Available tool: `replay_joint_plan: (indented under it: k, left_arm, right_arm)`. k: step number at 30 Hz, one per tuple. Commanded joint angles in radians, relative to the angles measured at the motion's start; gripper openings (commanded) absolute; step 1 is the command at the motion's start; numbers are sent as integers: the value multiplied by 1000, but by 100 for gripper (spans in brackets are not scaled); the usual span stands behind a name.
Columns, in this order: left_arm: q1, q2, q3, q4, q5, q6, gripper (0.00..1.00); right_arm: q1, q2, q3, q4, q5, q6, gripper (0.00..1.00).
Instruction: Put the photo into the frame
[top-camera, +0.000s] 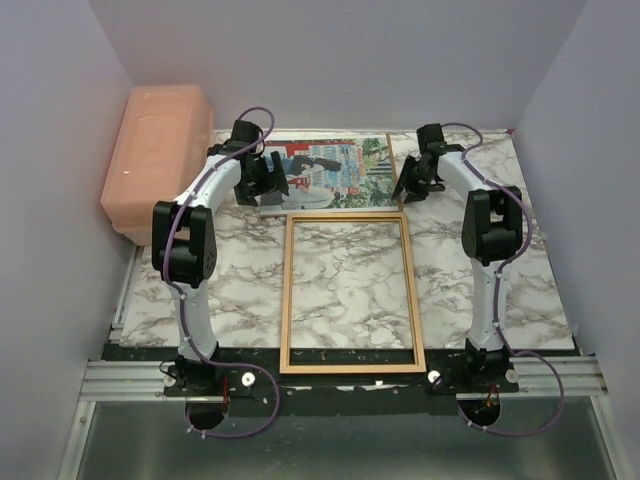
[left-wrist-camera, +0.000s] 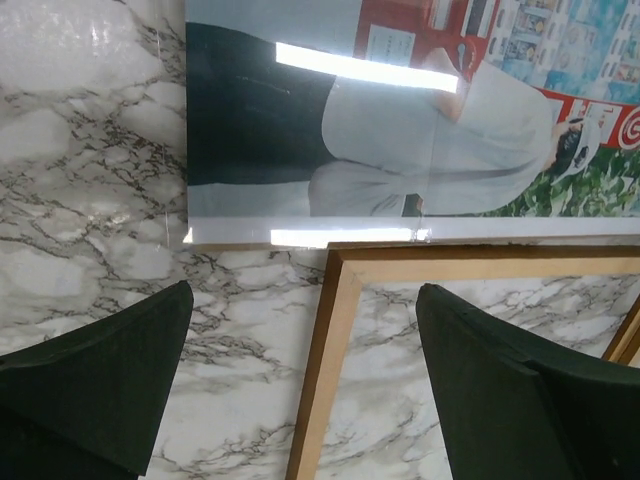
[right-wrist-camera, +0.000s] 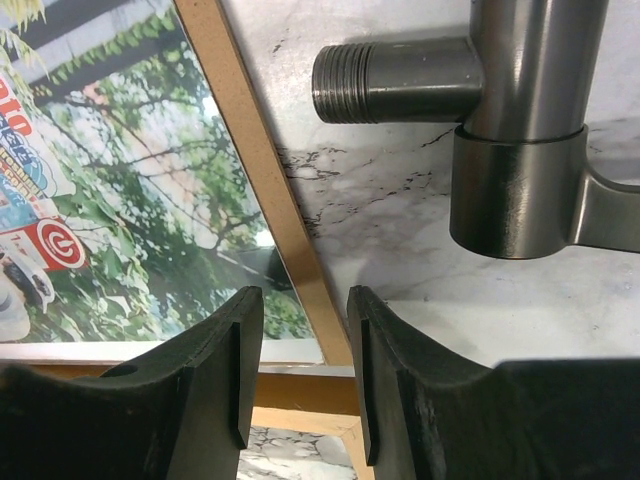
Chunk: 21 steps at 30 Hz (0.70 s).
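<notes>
The photo (top-camera: 325, 170) lies flat at the back of the marble table, on a brown backing board whose edge (top-camera: 391, 168) shows on its right. The frame (top-camera: 287, 290) lies empty in front of it, near side at the table's edge. My left gripper (top-camera: 262, 185) hovers at the photo's near left corner. In the left wrist view its fingers (left-wrist-camera: 100, 380) stand wide open over the frame's corner (left-wrist-camera: 335, 330), below the photo (left-wrist-camera: 400, 120). My right gripper (right-wrist-camera: 303, 300) is open. The board's edge (right-wrist-camera: 255, 180) runs between its fingertips, untouched, beside the photo (right-wrist-camera: 130, 200).
A pink plastic bin (top-camera: 155, 160) stands at the back left against the wall. A grey metal threaded fitting (right-wrist-camera: 500, 130) shows on the marble just beyond my right fingers. Grey walls close in the table on both sides and at the back.
</notes>
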Motion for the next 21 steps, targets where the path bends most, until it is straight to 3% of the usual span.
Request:
replay_joint_plan:
  k: [1, 10, 21]
  left_arm:
    - [25, 81, 77, -56, 38, 7, 96]
    - [61, 164, 213, -145, 102, 9, 97]
    - [107, 301, 436, -347, 180, -17, 99]
  right_arm:
    - [-10, 1, 29, -14, -49, 3, 47]
    - [-13, 1, 56, -17, -92, -5, 47]
    - [-13, 4, 75, -27, -101, -20, 65]
